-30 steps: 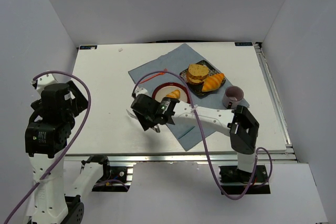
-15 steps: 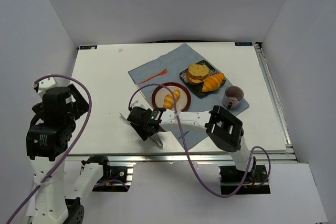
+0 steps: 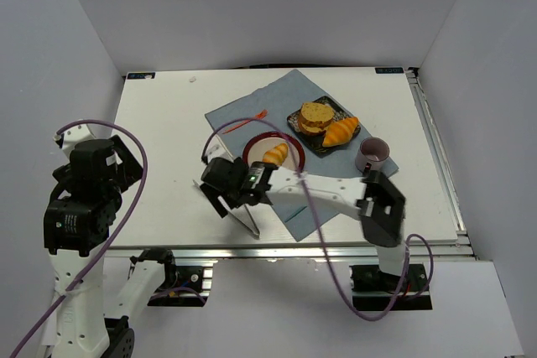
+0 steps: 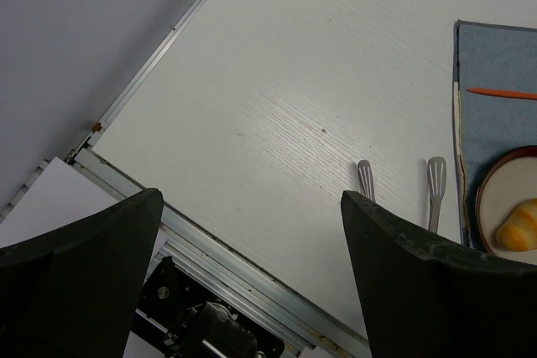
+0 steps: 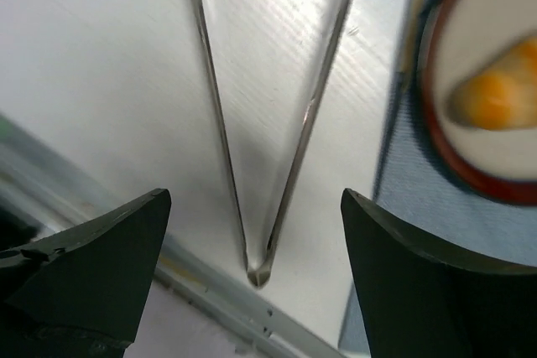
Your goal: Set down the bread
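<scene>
Having backed off the plate, right end effector leaves bread there

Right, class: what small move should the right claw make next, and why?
Probably lift clear and pull back: the small golden-yellow croissant already lies on the round red-rimmed plate, and the open right claw hangs over the metal tongs lying on the white table.

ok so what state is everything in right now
bread: lying loose on the red plate
tongs: flat on the table, arms spread, not gripped
right gripper: open, empty, over the tongs
left gripper: open, empty
cup: upright
</scene>
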Robot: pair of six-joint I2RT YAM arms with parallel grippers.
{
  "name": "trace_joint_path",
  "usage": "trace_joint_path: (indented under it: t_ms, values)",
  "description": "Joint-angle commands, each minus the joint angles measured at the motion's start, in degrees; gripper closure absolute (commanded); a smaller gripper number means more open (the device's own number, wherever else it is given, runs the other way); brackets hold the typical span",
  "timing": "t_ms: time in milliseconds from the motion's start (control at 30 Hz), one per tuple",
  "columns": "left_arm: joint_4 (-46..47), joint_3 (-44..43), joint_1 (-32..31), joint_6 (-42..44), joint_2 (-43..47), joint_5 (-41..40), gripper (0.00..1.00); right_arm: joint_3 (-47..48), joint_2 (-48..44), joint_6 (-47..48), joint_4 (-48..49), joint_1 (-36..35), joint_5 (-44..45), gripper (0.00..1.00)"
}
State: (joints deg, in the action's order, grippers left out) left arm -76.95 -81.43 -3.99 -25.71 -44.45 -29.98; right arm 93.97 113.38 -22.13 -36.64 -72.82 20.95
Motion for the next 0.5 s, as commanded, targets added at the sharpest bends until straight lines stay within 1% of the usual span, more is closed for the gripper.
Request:
trace_joint_path:
  t_ms: [0,33,67,100,133,167,200,233,267,300,333,367,400,467]
  values:
    - [-0.4,-0.84,-0.23,0.4,-0.03,-0.7,0.02,2.47,-14.3,-3.26,-3.69,0.56,6.81,0.11]
    - [-0.4,-0.92,-0.23,0.49,-0.03,-0.87,0.02,0.09,-16.94,-4.66,-4.57,2.14,8.3,0.11]
    - [-0.57,-0.93,-0.23,0.49,-0.03,-0.87,0.02,-2.89,-20.1,-7.98,-4.58,3.2,9.54,0.11]
    - [-0.57,-0.93,-0.23,0.58,0.06,-0.87,0.02,-6.23,-26.83,-9.76,-4.75,6.08,11.38,0.11]
    - [-0.57,-0.75,-0.23,0.49,0.24,-0.87,0.02,-13.57,-30.29,-11.69,-4.75,8.02,12.18,0.11]
    - [-0.4,-0.58,-0.23,0.49,0.32,-0.79,0.02,-17.3,-34.07,-15.19,-4.75,10.04,12.71,0.11]
    - [-0.31,-0.05,-0.23,0.49,0.41,-0.35,0.02,-20.9,-41.24,-16.44,-4.41,14.67,12.71,0.11]
    - [-0.22,0.21,-0.23,0.32,0.67,-0.08,0.02,-27.64,-44.44,-17.32,-4.05,17.33,12.54,0.11]
    - [0.21,0.91,-0.23,0.23,0.68,0.18,0.02,-30.4,-50.39,-18.29,-3.96,19.45,12.54,0.11]
    - [0.39,1.09,-0.23,0.05,0.68,0.79,0.02,-32.6,-53.06,-18.47,-4.31,23.64,12.28,0.11]
    - [0.92,1.36,-0.23,-0.04,0.76,1.15,0.02,-35.58,-55.09,-18.39,-4.57,25.77,12.01,0.11]
    - [1.18,1.53,-0.23,-0.21,0.68,1.41,0.02,-36.22,-57.81,-18.39,-5.36,27.36,11.84,0.11]
    - [1.45,1.97,-0.23,-0.39,0.59,1.67,0.02,-36.49,-58.62,-18.3,-7.46,30.07,11.83,0.11]
    - [2.06,2.32,-0.23,-0.56,0.59,2.38,0.02,-35.18,-59.85,-18.04,-9.23,31.5,12.53,0.11]
